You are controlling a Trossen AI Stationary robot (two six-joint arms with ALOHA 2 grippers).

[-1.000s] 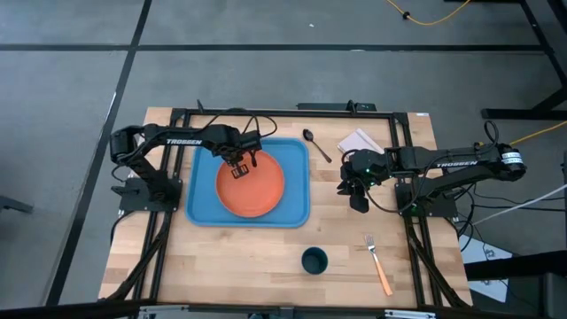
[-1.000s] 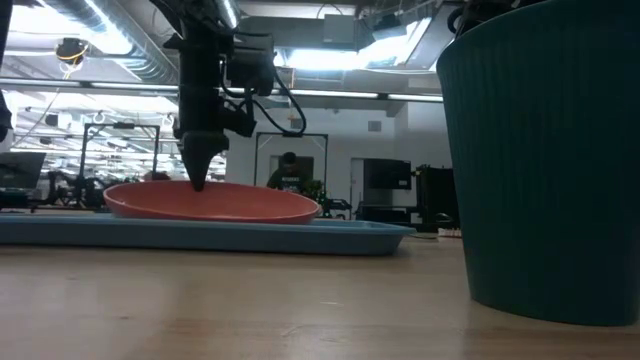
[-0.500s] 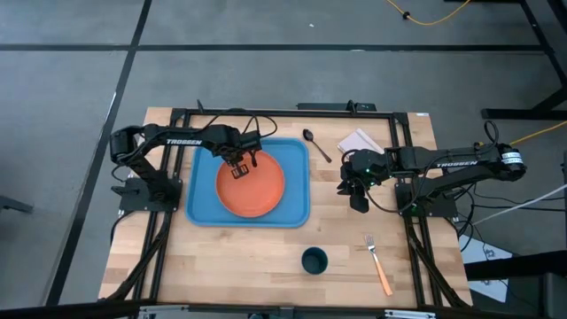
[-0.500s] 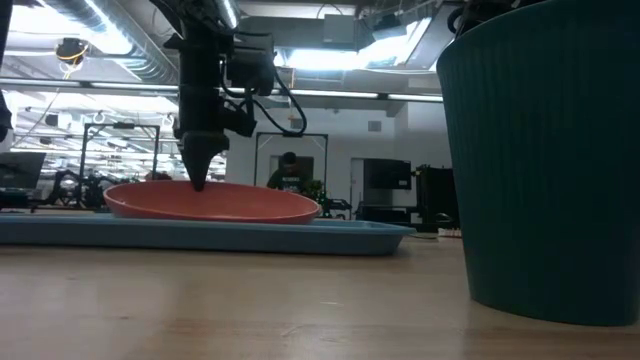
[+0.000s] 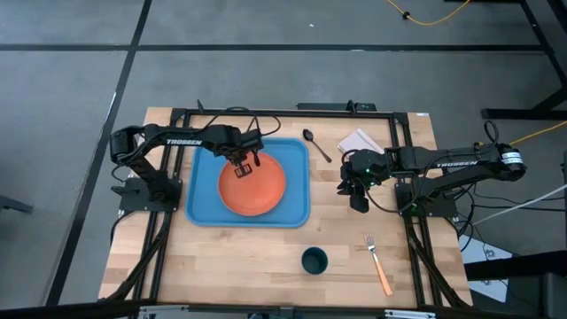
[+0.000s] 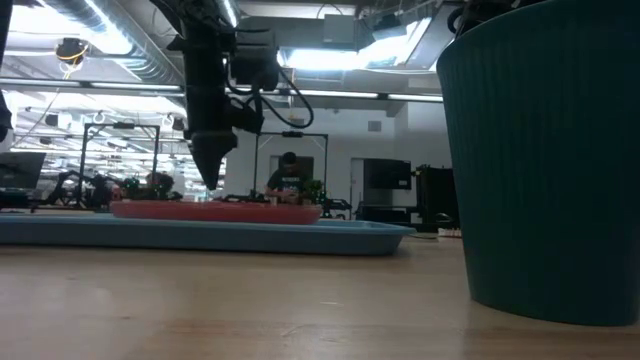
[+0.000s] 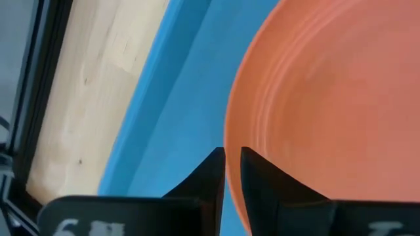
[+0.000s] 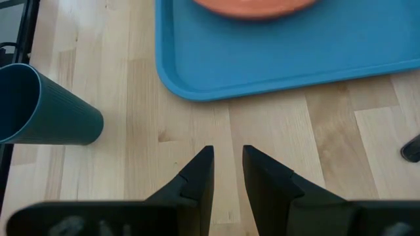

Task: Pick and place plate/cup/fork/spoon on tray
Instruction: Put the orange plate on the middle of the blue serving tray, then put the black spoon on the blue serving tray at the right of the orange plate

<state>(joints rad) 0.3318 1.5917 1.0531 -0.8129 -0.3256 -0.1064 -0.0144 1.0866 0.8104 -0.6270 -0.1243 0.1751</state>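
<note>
Left claw (image 5: 249,164), fingers nearly closed and empty, hovers above plate (image 5: 252,184) on tray (image 5: 202,197); right claw (image 5: 358,200), similarly narrow, is nearer cup (image 5: 314,260).

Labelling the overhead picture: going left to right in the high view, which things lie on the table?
Tray holding the plate → spoon → cup → fork.

Overhead and table-level views (wrist cameras closer) share the tray (image 5: 202,209).
</note>
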